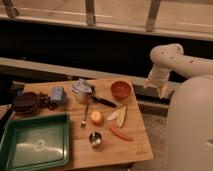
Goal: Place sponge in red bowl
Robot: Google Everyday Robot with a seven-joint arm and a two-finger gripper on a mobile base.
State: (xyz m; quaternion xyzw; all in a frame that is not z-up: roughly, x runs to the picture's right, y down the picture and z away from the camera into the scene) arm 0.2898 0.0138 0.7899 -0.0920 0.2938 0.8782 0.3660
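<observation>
The sponge, a small blue-grey block, lies at the left of the wooden table, next to a dark brown bowl. The red bowl stands upright near the table's far right corner and looks empty. The white arm bends down to the right of the table, and its gripper hangs beyond the table's right edge, a short way right of the red bowl and far from the sponge. Nothing shows in the gripper.
A green tray sits at the front left. Mid-table are a crumpled wrapper, a spoon, a dark-handled utensil, an orange, pale wedges, a carrot and a metal cup.
</observation>
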